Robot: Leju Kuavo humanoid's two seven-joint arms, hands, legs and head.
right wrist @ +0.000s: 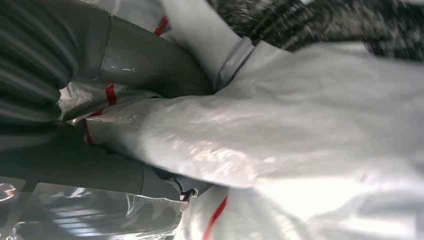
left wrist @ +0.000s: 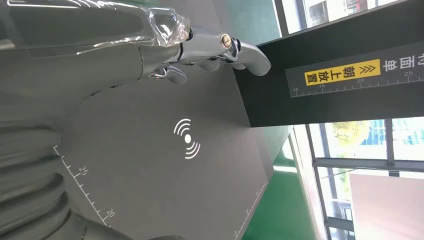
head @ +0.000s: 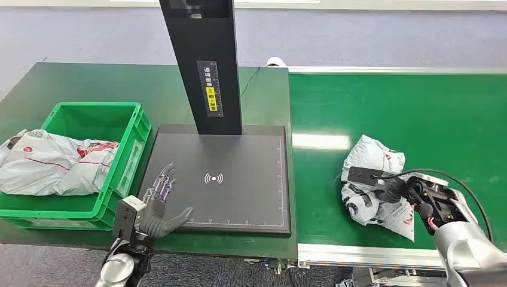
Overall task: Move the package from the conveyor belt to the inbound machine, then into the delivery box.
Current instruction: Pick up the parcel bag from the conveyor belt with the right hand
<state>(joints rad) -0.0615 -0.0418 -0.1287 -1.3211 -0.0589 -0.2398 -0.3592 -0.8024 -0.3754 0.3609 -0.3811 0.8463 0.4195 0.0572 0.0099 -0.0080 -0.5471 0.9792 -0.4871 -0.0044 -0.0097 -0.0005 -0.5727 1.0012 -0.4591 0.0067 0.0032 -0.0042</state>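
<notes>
A crumpled grey-white plastic package (head: 372,173) with red print lies on the green conveyor belt (head: 418,119) at the right. My right hand (head: 394,190) grips its near side; up close the thumb and fingers (right wrist: 145,65) press into the bag's folds (right wrist: 280,145). The black inbound machine's flat scan plate (head: 239,161) with a white signal mark sits in the middle under a black post (head: 203,60). My left hand (head: 160,203) rests open over the plate's near left corner, fingers (left wrist: 235,50) spread above the plate (left wrist: 150,165). The green delivery box (head: 125,155) stands at the left.
Another grey-white bag (head: 51,161) lies in the green box and hangs over its left rim. The green table (head: 60,84) carries the box and the machine. Grey floor (head: 359,36) lies beyond. The conveyor's metal edge (head: 365,254) runs along the near side.
</notes>
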